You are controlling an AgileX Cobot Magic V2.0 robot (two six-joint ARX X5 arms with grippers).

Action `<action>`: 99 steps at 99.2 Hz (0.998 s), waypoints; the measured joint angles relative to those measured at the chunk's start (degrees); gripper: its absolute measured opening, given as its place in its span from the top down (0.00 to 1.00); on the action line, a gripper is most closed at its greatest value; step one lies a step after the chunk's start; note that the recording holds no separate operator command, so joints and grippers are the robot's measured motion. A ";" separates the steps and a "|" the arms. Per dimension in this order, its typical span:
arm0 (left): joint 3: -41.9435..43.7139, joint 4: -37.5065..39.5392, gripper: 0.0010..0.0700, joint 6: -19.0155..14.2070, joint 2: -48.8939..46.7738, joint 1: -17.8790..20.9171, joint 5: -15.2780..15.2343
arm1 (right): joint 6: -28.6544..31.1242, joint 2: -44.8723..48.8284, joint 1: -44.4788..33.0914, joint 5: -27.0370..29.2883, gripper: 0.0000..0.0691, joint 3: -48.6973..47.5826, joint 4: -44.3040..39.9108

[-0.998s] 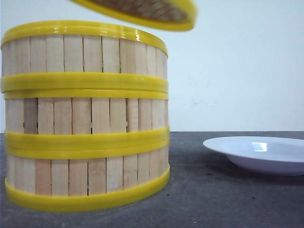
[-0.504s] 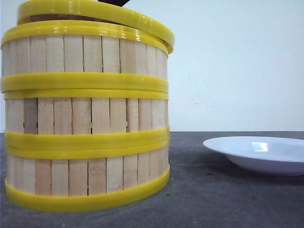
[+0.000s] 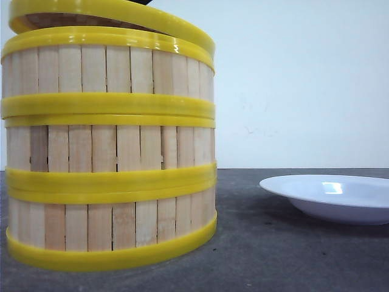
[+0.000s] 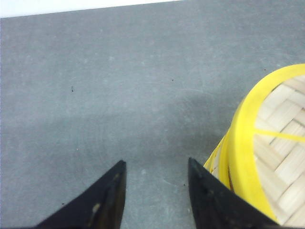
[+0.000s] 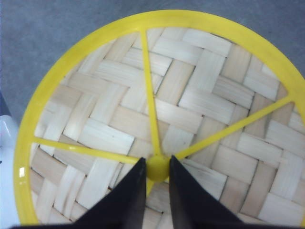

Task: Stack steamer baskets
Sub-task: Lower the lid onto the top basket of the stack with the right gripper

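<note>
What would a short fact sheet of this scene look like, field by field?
Stack: three steamer baskets piled upright on the grey table
Lid: tilted on the stack's top rim, not seated flat
Right end effector: closed on the lid's yellow knob
Left end effector: open, empty, beside the stack
Plate: white, empty, right of the stack, apart from it

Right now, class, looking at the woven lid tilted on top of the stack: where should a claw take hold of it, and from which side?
Grip the lid by its central yellow knob, coming from above. The ribs meet at that raised knob, narrow enough to pinch; the right claw already closes on it. The wide rim looks harder to span.
</note>
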 joint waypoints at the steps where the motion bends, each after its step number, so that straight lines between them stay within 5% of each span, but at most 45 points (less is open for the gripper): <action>1: 0.00 0.00 0.67 0.00 0.00 0.00 0.00 | -0.02 0.02 0.07 -0.02 0.93 0.00 -0.04; 85: 0.00 -0.39 0.67 0.00 0.00 0.04 0.00 | -1.31 2.73 0.72 2.89 0.93 0.44 -1.46; 99: 0.00 -0.50 0.67 0.00 0.00 0.04 0.00 | -1.42 2.73 0.72 3.15 0.84 0.46 -2.80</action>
